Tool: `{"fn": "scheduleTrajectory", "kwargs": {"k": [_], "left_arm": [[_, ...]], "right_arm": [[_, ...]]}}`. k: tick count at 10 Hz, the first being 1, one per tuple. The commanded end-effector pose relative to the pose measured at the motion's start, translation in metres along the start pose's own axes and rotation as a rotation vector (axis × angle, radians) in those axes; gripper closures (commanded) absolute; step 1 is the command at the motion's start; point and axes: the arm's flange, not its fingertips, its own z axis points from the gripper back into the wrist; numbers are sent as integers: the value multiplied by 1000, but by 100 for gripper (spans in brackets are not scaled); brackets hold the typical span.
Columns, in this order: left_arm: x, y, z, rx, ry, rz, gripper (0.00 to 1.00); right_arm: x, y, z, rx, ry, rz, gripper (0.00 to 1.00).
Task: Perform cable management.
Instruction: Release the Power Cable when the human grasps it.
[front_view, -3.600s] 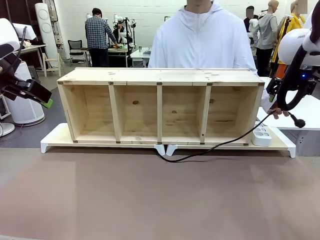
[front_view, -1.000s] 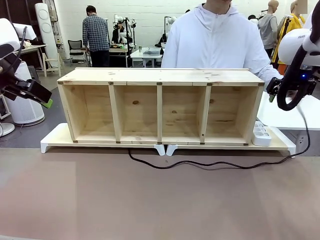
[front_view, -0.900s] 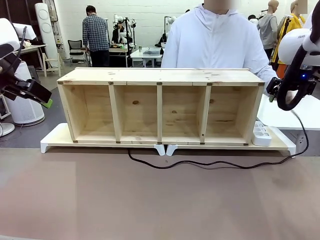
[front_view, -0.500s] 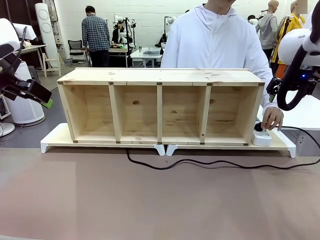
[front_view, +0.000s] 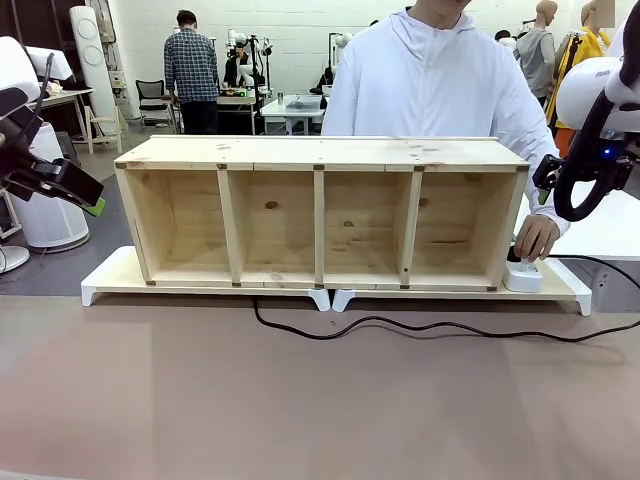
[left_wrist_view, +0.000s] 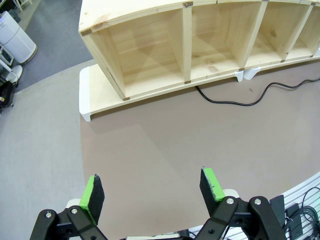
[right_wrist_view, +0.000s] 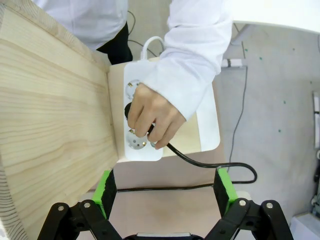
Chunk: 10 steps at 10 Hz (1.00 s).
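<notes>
The cable is a thin black cord lying on the brown table in front of the wooden shelf. It runs from under the shelf's middle to the right edge, then loops back to the white power strip. A person's hand holds the black plug on the power strip, with the cable trailing from it. My right gripper hovers open above that hand. My left gripper is open high over the table's left front, far from the cable.
The shelf has several open compartments and stands on white risers. The person in white stands behind the shelf. A white side table is at the right. Open brown tabletop lies in front of the cable.
The plug earlier hung in the air at the right; the cable then dropped across the table. The person's hand has come down with the plug onto the power strip. Both arms have stayed still.
</notes>
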Motion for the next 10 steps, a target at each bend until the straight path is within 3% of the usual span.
{"fn": "scheduleTrajectory", "kwargs": {"k": [1, 10], "left_arm": [[2, 0, -1, 1, -11, 0, 0], [2, 0, -1, 1, -11, 0, 0]], "right_arm": [[0, -1, -1, 6, 6, -8, 0], [0, -1, -1, 6, 6, -8, 0]]}}
